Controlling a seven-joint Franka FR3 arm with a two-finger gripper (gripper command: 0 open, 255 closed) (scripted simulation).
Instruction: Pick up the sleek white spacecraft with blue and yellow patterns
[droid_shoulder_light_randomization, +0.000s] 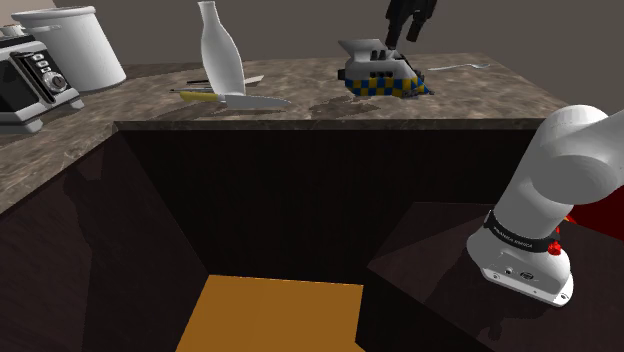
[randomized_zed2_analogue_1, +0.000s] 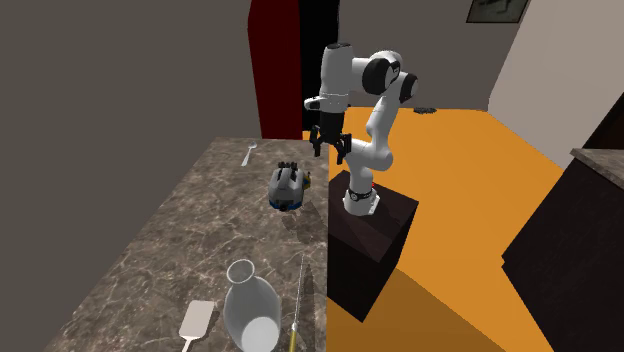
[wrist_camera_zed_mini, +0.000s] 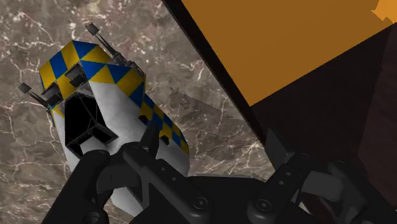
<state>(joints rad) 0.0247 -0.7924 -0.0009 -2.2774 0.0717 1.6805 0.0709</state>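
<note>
If you scan the shoulder view from its left, you've got a toaster oven (droid_shoulder_light_randomization: 25, 85) and a big white pot (droid_shoulder_light_randomization: 72, 45) on the side counter. Next comes a tall white bottle (droid_shoulder_light_randomization: 220, 50), with a yellow-handled knife (droid_shoulder_light_randomization: 245, 101) lying at its foot on the marbled tabletop (droid_shoulder_light_randomization: 310, 112). Further right sits your target, the white spacecraft (droid_shoulder_light_randomization: 385, 78) with blue and yellow checks. It's resting on the tabletop close to the front edge. Your tool (droid_shoulder_light_randomization: 403, 40) hangs just above it with its fingers spread apart and nothing in them. From the wrist view the spacecraft lies off beside one finger (wrist_camera_zed_mini: 153, 137), not between the pair. A thin white utensil (droid_shoulder_light_randomization: 458, 68) lies just past that, and the white arm (droid_shoulder_light_randomization: 560, 170) is at the far right.
</note>
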